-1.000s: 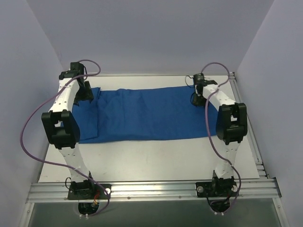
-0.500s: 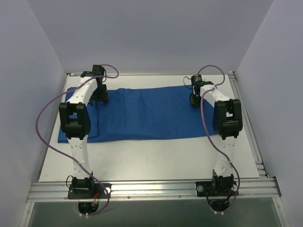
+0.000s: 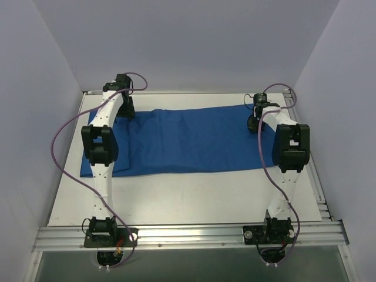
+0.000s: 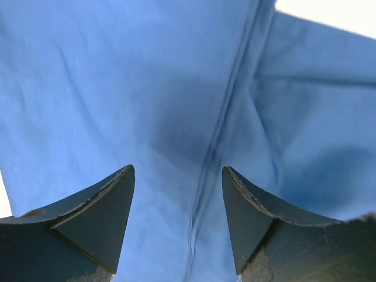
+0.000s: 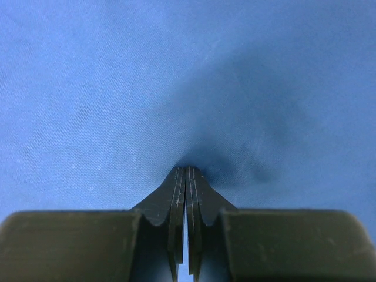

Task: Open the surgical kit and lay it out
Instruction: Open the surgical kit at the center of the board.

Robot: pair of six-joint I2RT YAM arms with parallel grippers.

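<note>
Since the blue cloth wrap (image 3: 188,141) across the desk's (image 3: 194,200) far half looks soft, light and best taken by its edges, my right hand (image 5: 186,170) is closed on a pinch at the desk's far right, my left hand (image 4: 177,170) open at far left.

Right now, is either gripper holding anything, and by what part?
The right gripper is shut on a small pinch of the blue cloth wrap, near its far right end. The left gripper is open above the cloth, holding nothing.
</note>
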